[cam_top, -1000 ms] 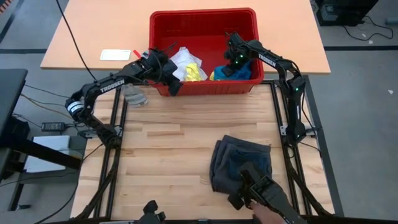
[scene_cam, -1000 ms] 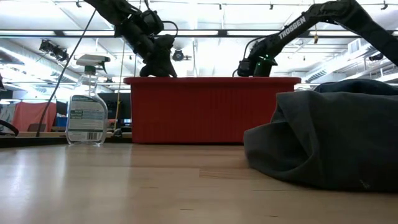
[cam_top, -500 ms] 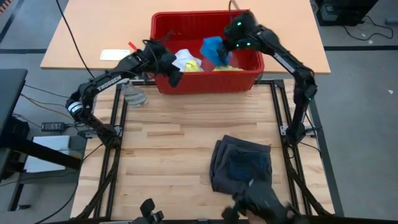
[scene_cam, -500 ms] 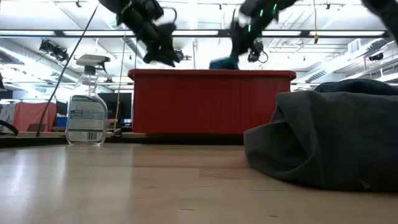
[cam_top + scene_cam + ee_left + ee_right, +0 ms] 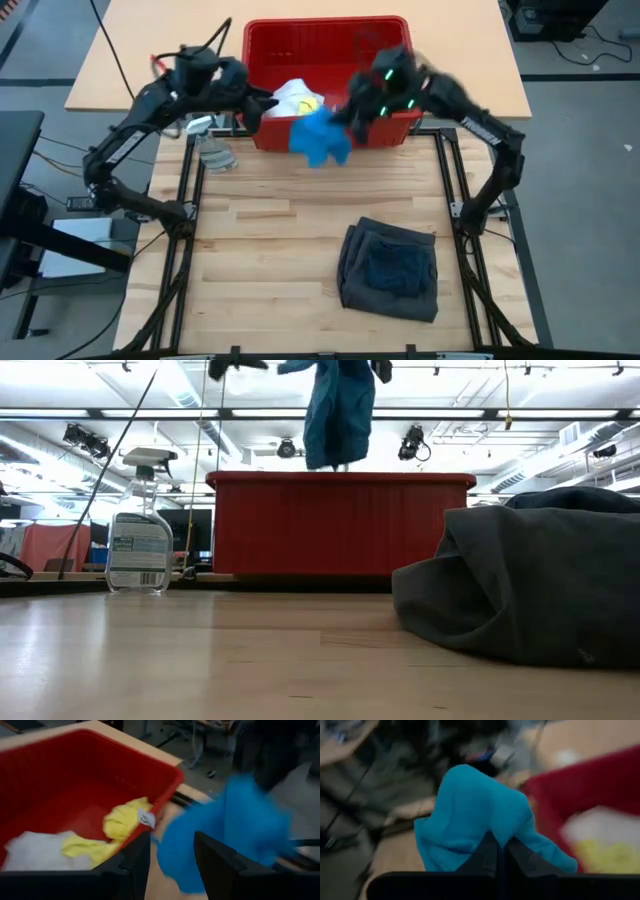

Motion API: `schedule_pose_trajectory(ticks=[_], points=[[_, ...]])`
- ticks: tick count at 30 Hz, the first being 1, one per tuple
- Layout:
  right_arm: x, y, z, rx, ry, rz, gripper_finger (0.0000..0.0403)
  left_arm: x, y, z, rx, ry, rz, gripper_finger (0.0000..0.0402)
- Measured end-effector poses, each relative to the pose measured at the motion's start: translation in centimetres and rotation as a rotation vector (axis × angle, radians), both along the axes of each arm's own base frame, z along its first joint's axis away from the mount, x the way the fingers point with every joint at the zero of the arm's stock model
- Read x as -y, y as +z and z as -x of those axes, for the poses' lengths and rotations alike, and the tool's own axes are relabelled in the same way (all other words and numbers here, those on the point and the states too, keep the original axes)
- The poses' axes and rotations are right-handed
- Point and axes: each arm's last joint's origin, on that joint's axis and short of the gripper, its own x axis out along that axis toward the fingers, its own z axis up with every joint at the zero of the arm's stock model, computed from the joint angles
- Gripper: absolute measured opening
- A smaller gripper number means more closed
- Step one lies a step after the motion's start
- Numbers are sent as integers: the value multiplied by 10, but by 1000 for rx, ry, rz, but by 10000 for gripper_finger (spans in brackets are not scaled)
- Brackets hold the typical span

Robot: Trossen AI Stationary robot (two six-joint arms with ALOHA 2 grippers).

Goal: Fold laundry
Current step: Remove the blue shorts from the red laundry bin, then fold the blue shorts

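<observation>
One basket (image 5: 262,40), red, stood at the far edge of the worktop (image 5: 270,250); one spray bottle (image 5: 140,525) stood beside it on the left arm's side. Five cloth pieces showed: one blue piece (image 5: 318,138), two yellow pieces (image 5: 120,825) and one white piece (image 5: 292,98), the yellow and white ones in the basket, and one dark grey pile (image 5: 390,270) on the worktop, well apart from the basket, with a darker patch on top.

There were two pincers. The right pincer (image 5: 497,857) was closed tight on the blue piece, pinching it at the top so that it hung free in the air above the basket's near wall, touching nothing else that could be made out. The left pincer (image 5: 172,865) stood half open with nothing between its fingers (image 5: 137,865); it hung over the basket's left end, pointing toward the blue piece.
</observation>
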Motion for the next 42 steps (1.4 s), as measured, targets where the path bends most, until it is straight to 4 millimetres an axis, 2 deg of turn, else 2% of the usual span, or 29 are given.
schedule_pose_trajectory(ticks=[4,8,12,14,18,22,24,27,29,32,36,39,42], points=[[-52,-25,-27,-113,56,-57,14,36,8,14,22,7,83,155],[-94,-53,-48,-134,143,-158,14,82,7,28,-6,25,135,155],[-121,-98,-66,-141,163,-294,14,118,-13,32,-20,45,209,155],[-129,-125,-74,-125,159,-378,14,133,-34,30,-54,53,263,155],[-130,-174,-86,-56,157,-596,14,158,-88,22,-131,91,356,155],[-115,-223,-93,-105,48,-711,18,171,-133,17,-174,121,426,155],[-99,-250,-96,-177,-41,-724,40,172,-149,16,-203,151,439,155],[-71,-294,-97,-303,-180,-773,96,172,-170,17,-261,178,434,155],[-56,-312,-97,-336,-240,-803,138,172,-179,17,-288,185,425,155],[-44,-307,-96,-285,-276,-786,195,172,-189,18,-333,171,393,155],[-42,-274,-90,-155,-349,-548,238,173,-201,18,-404,79,279,155],[-52,-240,-84,-61,-293,-283,244,179,-212,20,-487,-54,176,155],[-73,-220,-81,-27,-101,-38,242,185,-233,23,-547,-136,166,156]])
